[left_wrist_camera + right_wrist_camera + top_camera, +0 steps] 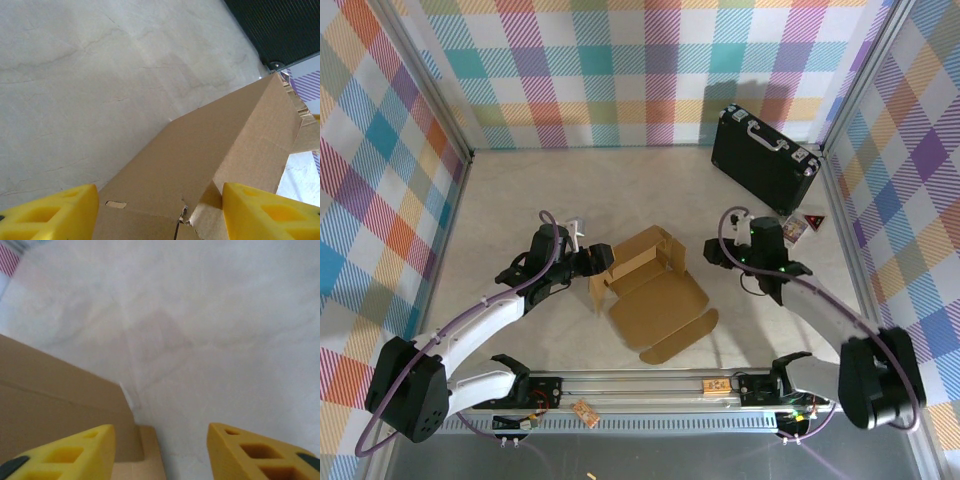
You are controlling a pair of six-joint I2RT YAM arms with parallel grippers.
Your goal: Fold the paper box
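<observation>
Since the paper box (650,290) lies half-formed in the middle of the worktop (520,200) with one wall raised between the spread jaws of the left gripper (159,215), that arm should steady the wall while the right gripper (160,450), jaws likewise released beside the box, pushes the next flap inward.

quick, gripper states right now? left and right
Left gripper: open, with a wall of the paper box between its fingers.
Right gripper: open, holding nothing, over the table beside the box.
</observation>
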